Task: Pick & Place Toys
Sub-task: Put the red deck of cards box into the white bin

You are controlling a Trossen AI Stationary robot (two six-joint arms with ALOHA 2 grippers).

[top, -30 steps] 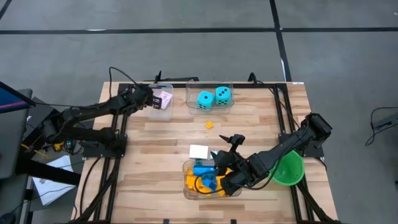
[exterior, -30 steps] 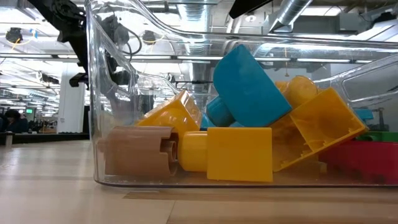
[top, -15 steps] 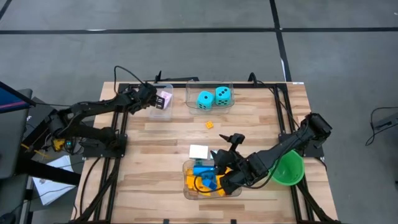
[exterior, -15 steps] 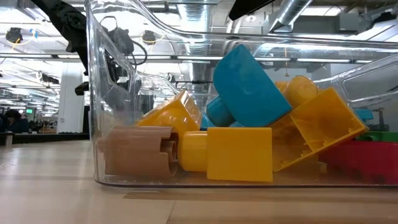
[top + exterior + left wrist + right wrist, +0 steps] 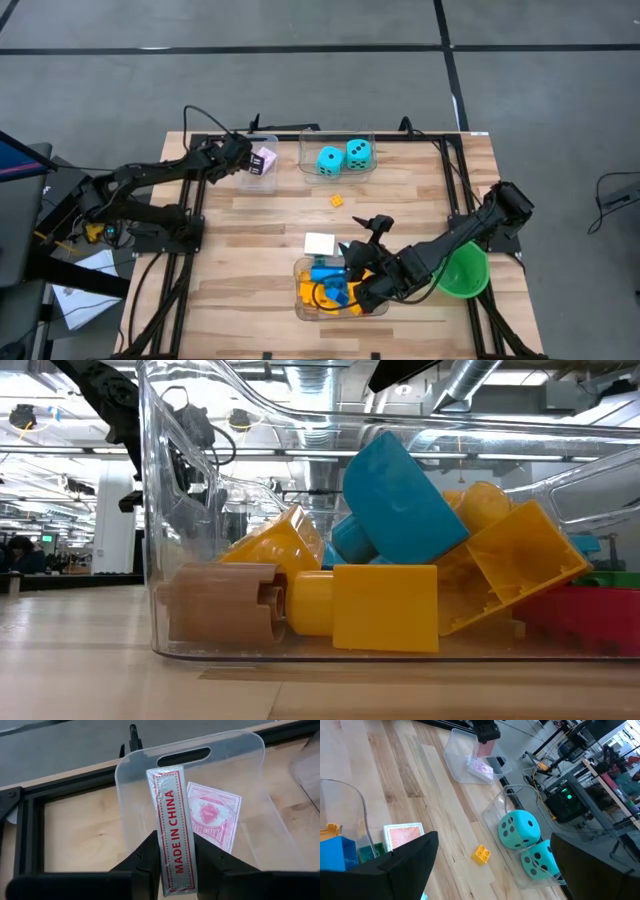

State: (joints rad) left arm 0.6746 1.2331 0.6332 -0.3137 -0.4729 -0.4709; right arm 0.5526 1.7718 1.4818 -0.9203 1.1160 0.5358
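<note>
Advanced over its tub (image 5: 250, 815) — left end effector (image 5: 175, 862) grips a card pack (image 5: 172, 825)

Held card pack's lower end in view, bricks (image 5: 330, 282) partly under right arm

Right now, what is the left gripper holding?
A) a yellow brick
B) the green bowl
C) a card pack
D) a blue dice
C: the left gripper is shut on a wrapped card pack, held on edge over the clear tub with another card inside.
</note>
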